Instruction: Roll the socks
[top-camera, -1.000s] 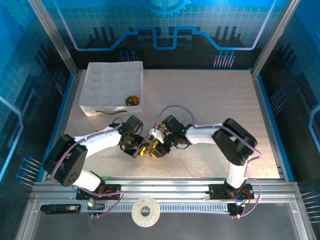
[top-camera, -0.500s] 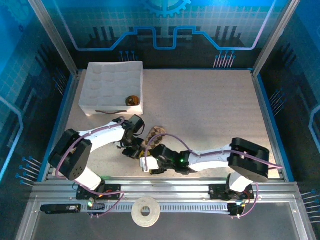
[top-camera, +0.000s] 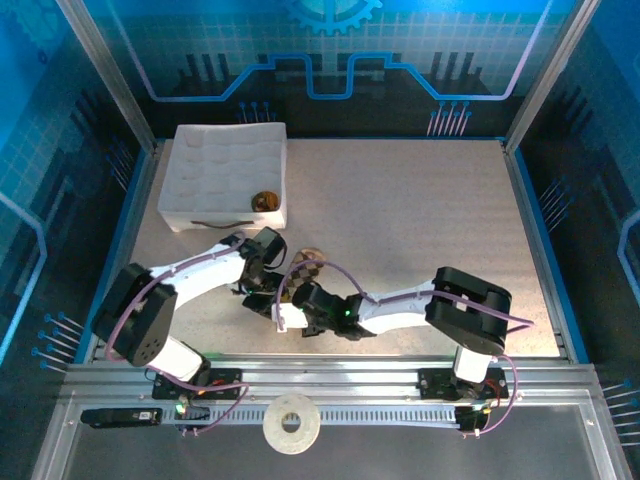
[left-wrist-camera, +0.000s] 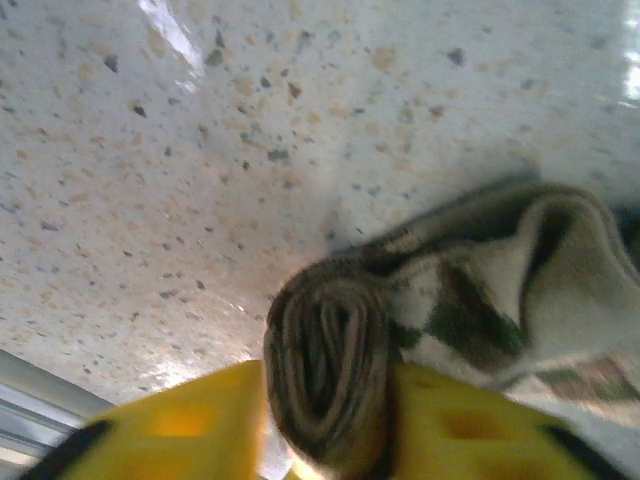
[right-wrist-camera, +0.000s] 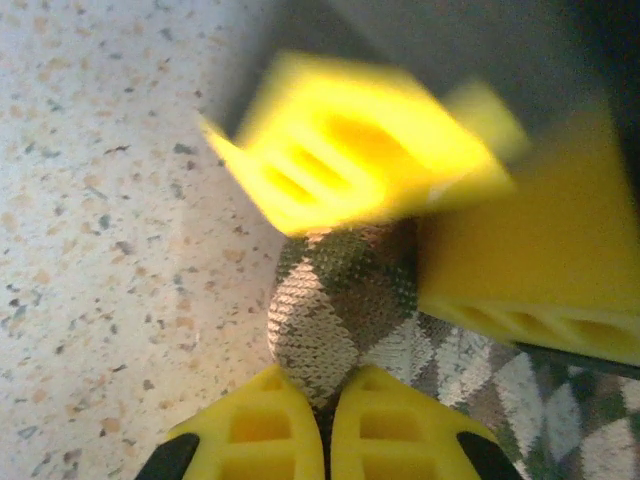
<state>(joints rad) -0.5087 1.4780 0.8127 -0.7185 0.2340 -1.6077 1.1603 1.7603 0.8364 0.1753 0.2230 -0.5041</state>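
Note:
The tan argyle sock (top-camera: 306, 268) lies partly rolled on the table just ahead of both grippers. In the left wrist view its rolled end (left-wrist-camera: 328, 350) sits between the yellow fingers of my left gripper (left-wrist-camera: 330, 440), which stand apart on either side of it. In the right wrist view my right gripper (right-wrist-camera: 327, 420) is shut, pinching the near edge of the roll (right-wrist-camera: 335, 290). The left gripper's fingers (right-wrist-camera: 350, 150) show blurred beyond the roll. From above, the left gripper (top-camera: 264, 292) and right gripper (top-camera: 286, 314) meet at the sock's near end.
A white dimpled foam tray (top-camera: 215, 165) stands at the back left, with a small round brown and orange bundle (top-camera: 264, 201) in its near right corner. A roll of white tape (top-camera: 291, 423) lies on the front rail. Speckled tabletop stretches to the right.
The right gripper has closed on the sock's roll and shifted slightly left. The left gripper's fingers have parted around the roll. The sock is rolled tighter than a second ago.

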